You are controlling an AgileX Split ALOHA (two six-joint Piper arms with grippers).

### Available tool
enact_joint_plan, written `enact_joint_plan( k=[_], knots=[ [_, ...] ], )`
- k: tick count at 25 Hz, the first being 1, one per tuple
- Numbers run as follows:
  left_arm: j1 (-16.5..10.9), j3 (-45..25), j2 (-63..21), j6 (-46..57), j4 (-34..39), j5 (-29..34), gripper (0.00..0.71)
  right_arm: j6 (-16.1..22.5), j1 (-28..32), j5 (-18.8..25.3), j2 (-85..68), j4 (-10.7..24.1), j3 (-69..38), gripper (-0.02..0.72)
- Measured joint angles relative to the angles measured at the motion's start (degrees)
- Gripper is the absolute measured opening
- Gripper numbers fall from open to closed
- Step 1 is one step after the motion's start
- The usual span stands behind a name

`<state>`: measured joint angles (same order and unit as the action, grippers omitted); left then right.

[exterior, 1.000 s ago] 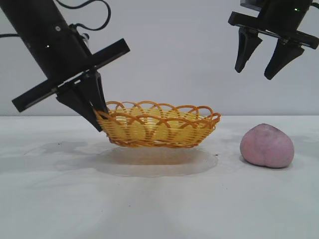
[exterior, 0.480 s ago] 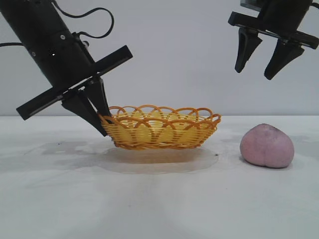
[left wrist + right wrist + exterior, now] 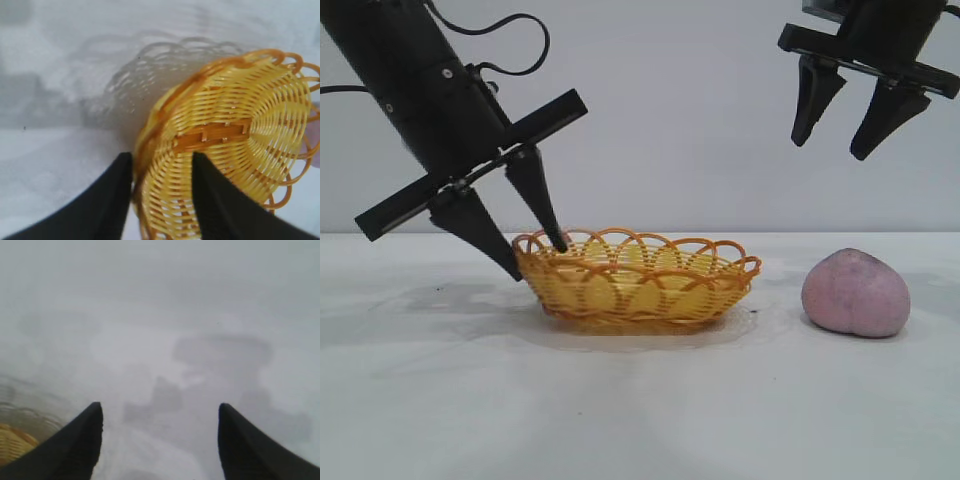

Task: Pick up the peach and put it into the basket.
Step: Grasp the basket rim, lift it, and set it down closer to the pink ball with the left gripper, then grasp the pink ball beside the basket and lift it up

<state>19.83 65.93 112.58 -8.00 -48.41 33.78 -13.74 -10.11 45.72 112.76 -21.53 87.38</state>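
Observation:
The yellow basket with its orange looped rim rests on the white table, left of centre. My left gripper is open and straddles the basket's left rim, one finger outside the wall and one inside. In the left wrist view the basket fills the space beyond the left gripper, with a small gap on each side of the rim. The pinkish-purple peach lies on the table to the basket's right. High above the peach, my right gripper hangs open and holds nothing.
The white table runs wide in front of the basket and peach, against a plain grey wall. In the right wrist view the right gripper looks down on bare table, with the basket's edge at one corner.
The left gripper, shut on the basket's left rim and holding it just above the table, lowered it onto the table and opened. The right arm stayed still.

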Motion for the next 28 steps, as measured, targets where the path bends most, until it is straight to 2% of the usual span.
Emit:
enact_joint_plan(
  k=[5,6,9,10,11,14,15,20,23,28],
  knots=[
    [0.0,0.0,-0.11,0.0,0.82,0.35,0.564,0.0,0.0,0.0,0.0,0.0,0.0,0.425],
    [0.0,0.0,-0.11,0.0,1.73,0.48,0.589,0.0,0.0,0.0,0.0,0.0,0.0,0.425],
    [0.0,0.0,-0.75,0.0,5.14,0.71,0.581,0.0,0.0,0.0,0.0,0.0,0.0,0.425],
    [0.0,0.0,-1.07,0.0,6.65,0.71,0.622,0.0,0.0,0.0,0.0,0.0,0.0,0.425],
    [0.0,0.0,-1.72,0.0,8.27,0.75,0.602,0.0,0.0,0.0,0.0,0.0,0.0,0.425],
    [0.0,0.83,-3.47,0.0,16.08,2.65,0.602,0.0,0.0,0.0,0.0,0.0,0.0,0.425],
    [0.0,1.8,-4.03,0.0,18.51,3.74,0.55,0.0,0.0,0.0,0.0,0.0,0.0,0.425],
    [-1.23,9.12,-4.89,0.0,28.94,14.16,0.544,0.0,0.0,0.0,0.0,0.09,0.0,0.425],
    [-3.84,12.01,-5.02,0.0,31.88,17.47,0.544,-0.19,0.0,0.52,0.0,0.09,0.0,0.425],
    [-11.27,13.15,-5.02,0.0,33.68,18.69,0.544,-0.23,0.0,0.82,0.0,0.09,0.0,0.425]
  ],
)
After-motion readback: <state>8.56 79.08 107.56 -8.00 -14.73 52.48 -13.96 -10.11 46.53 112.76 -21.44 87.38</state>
